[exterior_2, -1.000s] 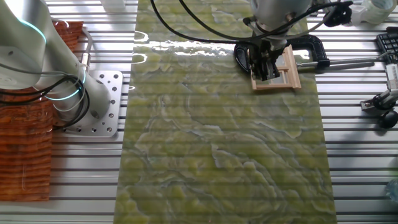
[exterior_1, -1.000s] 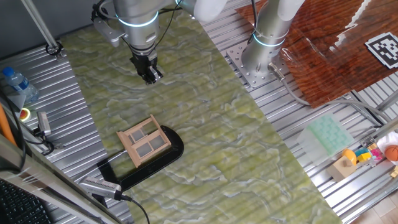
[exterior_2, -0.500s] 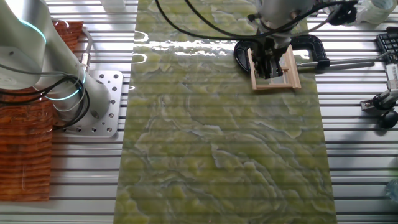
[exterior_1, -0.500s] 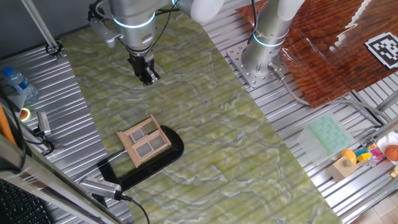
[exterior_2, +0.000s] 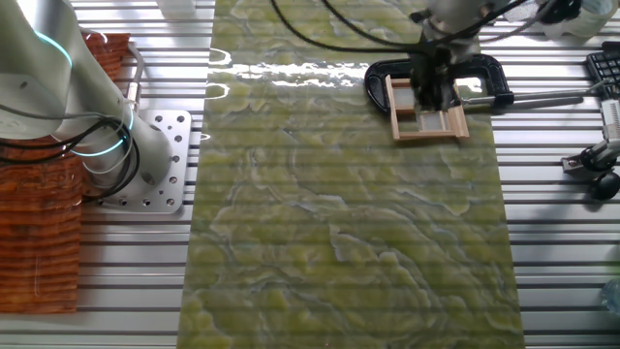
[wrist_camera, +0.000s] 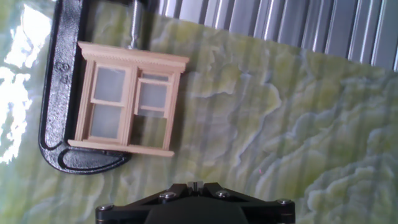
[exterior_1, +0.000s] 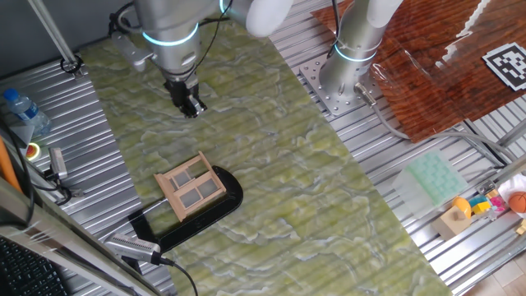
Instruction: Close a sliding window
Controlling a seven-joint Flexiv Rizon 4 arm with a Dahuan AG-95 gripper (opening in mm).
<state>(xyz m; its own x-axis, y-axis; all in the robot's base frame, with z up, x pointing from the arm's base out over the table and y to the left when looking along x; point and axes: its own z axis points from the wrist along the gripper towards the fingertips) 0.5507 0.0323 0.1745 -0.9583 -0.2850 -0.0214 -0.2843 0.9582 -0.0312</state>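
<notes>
The sliding window (exterior_1: pixel 191 187) is a small tan wooden frame with grey panes, lying flat on the green marbled mat and held by a black clamp (exterior_1: pixel 226 201). In the hand view the window (wrist_camera: pixel 127 102) sits at the upper left. Its right sash (wrist_camera: pixel 154 96) is slid up partway, and mat shows through the opening below it. My gripper (exterior_1: pixel 189 103) is shut and empty, hovering above the mat, apart from the window. In the other fixed view the gripper (exterior_2: pixel 433 92) overlaps the window (exterior_2: pixel 405 116). In the hand view the gripper (wrist_camera: pixel 194 185) shows at the bottom edge.
The clamp's screw bar (exterior_2: pixel 542 97) runs off the mat onto the slatted metal table. A water bottle (exterior_1: pixel 20 108) stands at the left. A second arm's base (exterior_1: pixel 349 70) is bolted at the back. A green tray (exterior_1: pixel 436 177) and toys (exterior_1: pixel 493 201) lie at the right.
My gripper has drifted slightly down and left in one fixed view, right across the window in the other. The window has not moved.
</notes>
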